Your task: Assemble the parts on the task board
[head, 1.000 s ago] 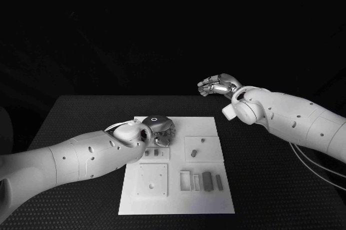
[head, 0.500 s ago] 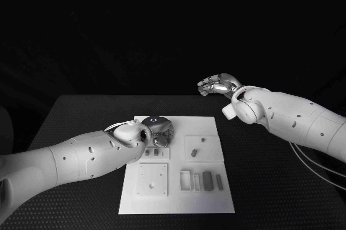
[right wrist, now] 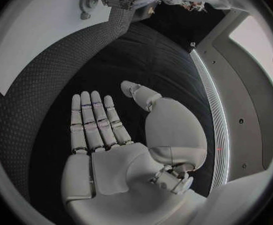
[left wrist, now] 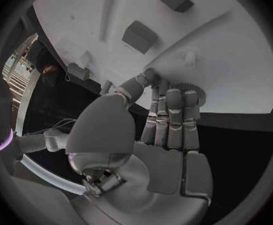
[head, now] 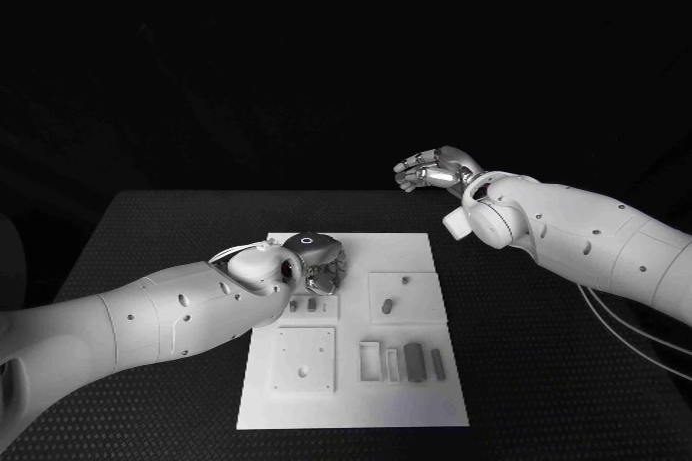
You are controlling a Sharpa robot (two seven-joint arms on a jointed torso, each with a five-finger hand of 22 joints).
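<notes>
A: Nearest, the small parts (head: 414,362) lie in the task board (head: 411,409) on the tabletop (head: 144,281): light, stiff, probably slippery; pinch their long sides.

B: Farther, the left robot hand (head: 320,262) presses a round knurled part (left wrist: 188,92) at the board's far corner; the right robot hand (head: 437,169) hovers empty, fingers apart.

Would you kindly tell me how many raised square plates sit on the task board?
2: one square plate mid-right on the task board, the other square plate near-left. The left hand may hide more.
</notes>
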